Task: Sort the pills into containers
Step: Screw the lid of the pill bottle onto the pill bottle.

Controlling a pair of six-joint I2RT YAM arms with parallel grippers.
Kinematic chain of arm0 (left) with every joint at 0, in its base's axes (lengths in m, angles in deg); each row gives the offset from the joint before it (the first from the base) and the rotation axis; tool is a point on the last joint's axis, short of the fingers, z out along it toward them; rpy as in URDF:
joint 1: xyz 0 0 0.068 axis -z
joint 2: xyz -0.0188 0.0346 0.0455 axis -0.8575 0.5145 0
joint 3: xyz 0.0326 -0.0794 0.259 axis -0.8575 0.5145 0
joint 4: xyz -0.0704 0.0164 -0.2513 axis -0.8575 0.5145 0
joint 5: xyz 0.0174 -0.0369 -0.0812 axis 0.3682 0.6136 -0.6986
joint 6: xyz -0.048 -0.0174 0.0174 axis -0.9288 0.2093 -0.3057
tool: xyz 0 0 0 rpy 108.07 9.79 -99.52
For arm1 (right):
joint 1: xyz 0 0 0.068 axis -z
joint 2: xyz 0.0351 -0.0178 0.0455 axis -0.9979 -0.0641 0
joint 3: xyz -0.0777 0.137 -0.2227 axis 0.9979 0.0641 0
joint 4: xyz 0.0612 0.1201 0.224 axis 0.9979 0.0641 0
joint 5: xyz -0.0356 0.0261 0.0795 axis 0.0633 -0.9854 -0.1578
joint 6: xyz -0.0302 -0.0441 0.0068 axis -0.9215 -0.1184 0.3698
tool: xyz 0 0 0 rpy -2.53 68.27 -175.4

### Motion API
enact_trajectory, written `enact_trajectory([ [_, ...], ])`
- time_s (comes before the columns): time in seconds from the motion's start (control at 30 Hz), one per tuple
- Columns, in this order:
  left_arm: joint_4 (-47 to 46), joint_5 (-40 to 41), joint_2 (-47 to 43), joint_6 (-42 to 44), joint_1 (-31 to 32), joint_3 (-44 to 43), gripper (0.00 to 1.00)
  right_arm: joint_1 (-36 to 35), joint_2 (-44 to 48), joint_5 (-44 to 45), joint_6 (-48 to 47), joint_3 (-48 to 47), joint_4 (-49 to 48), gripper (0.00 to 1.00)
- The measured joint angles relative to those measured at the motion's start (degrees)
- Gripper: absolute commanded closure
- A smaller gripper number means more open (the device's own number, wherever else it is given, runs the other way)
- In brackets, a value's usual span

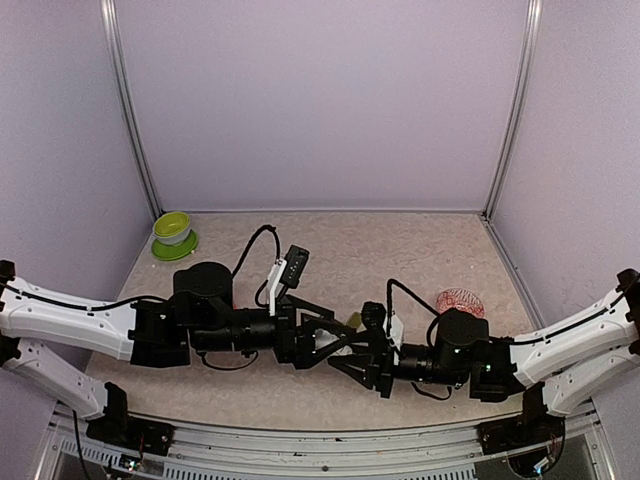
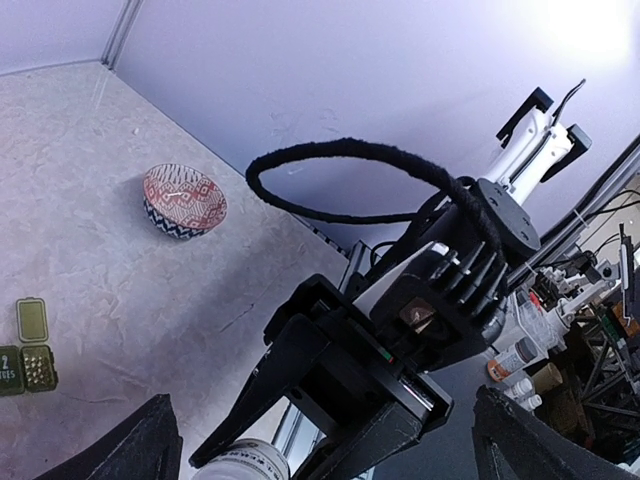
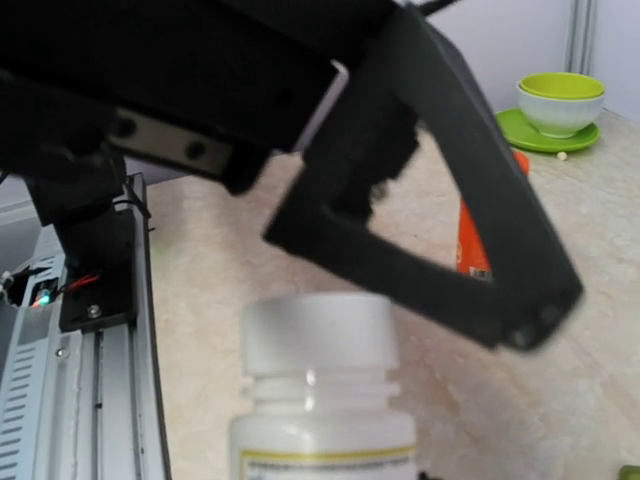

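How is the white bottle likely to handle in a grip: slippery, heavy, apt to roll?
The white bottle looks like smooth, hard plastic: probably stiff, but it could twist or slip in a pinch grip. Being round, it would likely roll if laid down. Its contents are hidden, so its weight is unclear.

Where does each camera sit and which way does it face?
Top: above and behind, facing down at the table; left arm, right arm show.
Left wrist: faces right, at red bowl and right arm; own fingers below.
Right wrist: faces left, at green bowl; left finger crosses.
Shared: both wrist views show the bottle.
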Motion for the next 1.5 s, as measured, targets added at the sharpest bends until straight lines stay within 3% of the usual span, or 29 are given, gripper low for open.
enact_trajectory([
  [0.47,-0.24,0.92,-1.79,-0.68,0.22,0.2,0.01,0.0,9.84,7.26,-0.74,0.87,2.95,0.79],
  [1.17,-0.59,2.36,-1.6,-1.09,0.02,2.03,0.01,0.0,2.45,6.01,-0.92,-0.92,4.13,0.79],
  [1.5,-6.51,-2.36,-0.87,-2.27,0.66,2.08,0.01,-0.35,-1.03,3.78,-0.81,-2.08,3.72,0.8],
])
